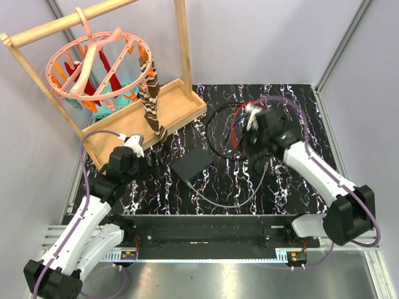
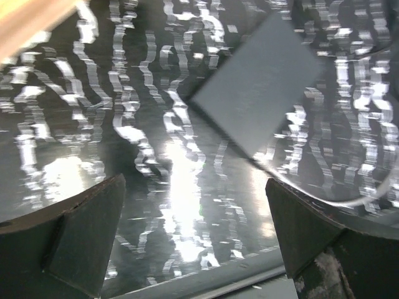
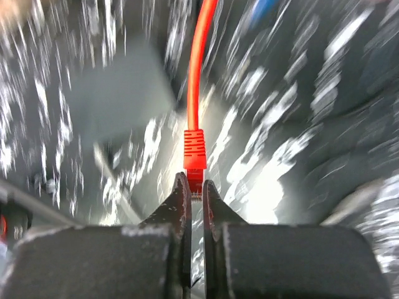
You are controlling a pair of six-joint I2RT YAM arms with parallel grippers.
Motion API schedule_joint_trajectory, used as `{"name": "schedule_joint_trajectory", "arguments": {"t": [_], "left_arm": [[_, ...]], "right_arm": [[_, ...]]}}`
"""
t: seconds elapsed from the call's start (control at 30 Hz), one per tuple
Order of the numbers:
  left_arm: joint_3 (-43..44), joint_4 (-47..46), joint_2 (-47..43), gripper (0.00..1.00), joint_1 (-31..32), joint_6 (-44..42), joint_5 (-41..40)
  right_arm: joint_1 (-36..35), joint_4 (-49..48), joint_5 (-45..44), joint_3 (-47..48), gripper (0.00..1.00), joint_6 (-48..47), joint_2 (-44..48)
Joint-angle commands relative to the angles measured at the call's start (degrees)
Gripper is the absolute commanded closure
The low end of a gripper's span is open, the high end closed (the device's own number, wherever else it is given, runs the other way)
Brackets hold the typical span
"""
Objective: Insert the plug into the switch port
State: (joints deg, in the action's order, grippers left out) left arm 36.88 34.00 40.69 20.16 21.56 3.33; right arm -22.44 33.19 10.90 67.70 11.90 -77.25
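I have the right gripper (image 3: 193, 187) clamped on the red plug (image 3: 194, 156), right of the flat black switch (image 1: 194, 163), which lies on the marbled mat (image 1: 156, 193). The left gripper (image 2: 196, 227) hangs just left of it, jaws wide, empty.

Right end effector (image 3: 194, 187) pinched near end of red plug (image 3: 194, 152) between almost-touching fingertips, plug pointing away from camera. Red cable (image 3: 198, 68) ran from plug to top edge. Flat dark box (image 3: 121, 93), blurred, lay upper left on marbled bench (image 3: 280, 156). Blue cable (image 3: 262, 9) showed at top, right of red cable.
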Motion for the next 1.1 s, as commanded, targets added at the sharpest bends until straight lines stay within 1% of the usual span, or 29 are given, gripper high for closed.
{"name": "schedule_joint_trajectory", "arguments": {"t": [0.0,0.07,0.1,0.13,0.2,0.23,0.3,0.43,0.67,0.73,0.8,0.9,0.93,1.0,1.03,1.07], "left_arm": [[-1.37,-7.27,1.06,0.01,0.49,8.47,10.96],[-1.90,-10.78,2.02,0.01,1.71,11.21,12.31],[-1.82,-11.84,2.55,0.01,3.90,13.40,12.57],[-1.64,-14.03,3.86,0.01,5.22,14.38,12.49],[-0.94,-16.32,5.62,0.01,8.99,17.53,12.05],[-0.68,-19.12,7.72,0.01,10.15,18.59,12.05],[-0.15,-22.29,10.10,0.02,13.13,21.92,11.79],[2.13,-30.72,18.87,0.02,17.27,26.86,11.43],[8.81,-36.46,31.02,0.07,23.78,30.99,7.75],[9.61,-38.21,34.19,0.12,25.18,32.31,7.04],[10.92,-39.27,36.30,0.13,26.59,33.45,7.04],[12.95,-39.71,40.95,0.18,28.26,34.07,6.69],[13.65,-39.54,41.75,0.21,28.70,34.25,6.77],[13.92,-39.62,43.59,0.26,29.41,34.95,6.69],[14.00,-39.54,43.95,0.35,29.58,35.21,6.77],[14.01,-39.54,44.21,0.40,29.84,35.30,6.95]], "right_arm": [[-8.49,-10.84,-0.43,-15.27,1.00,12.34,8.42],[-11.65,-16.91,-2.80,-20.13,1.00,17.95,11.93],[-12.62,-18.76,-3.24,-24.07,1.00,19.29,12.91],[-13.42,-21.91,-4.47,-25.67,1.00,20.43,13.70],[-15.96,-24.56,-4.92,-28.75,1.00,22.46,15.64],[-16.84,-26.40,-5.62,-29.38,1.00,22.90,15.99],[-19.03,-27.47,-6.58,-30.43,1.00,22.99,16.96],[-20.45,-28.35,-8.96,-31.40,1.00,23.78,18.10],[-21.77,-29.94,-9.58,-32.98,1.00,23.96,19.51],[-22.21,-30.11,-9.93,-33.16,1.00,23.70,19.77],[-22.91,-30.11,-10.37,-33.42,1.00,23.52,20.04],[-23.44,-30.11,-10.63,-33.86,1.00,23.61,20.74],[-23.53,-30.11,-11.94,-33.95,1.00,23.78,20.91],[-23.88,-30.12,-12.30,-34.22,1.00,23.78,21.27],[-23.97,-30.03,-12.30,-34.30,1.00,23.78,21.53],[-24.06,-30.11,-12.48,-34.30,1.00,23.78,21.62]]}}
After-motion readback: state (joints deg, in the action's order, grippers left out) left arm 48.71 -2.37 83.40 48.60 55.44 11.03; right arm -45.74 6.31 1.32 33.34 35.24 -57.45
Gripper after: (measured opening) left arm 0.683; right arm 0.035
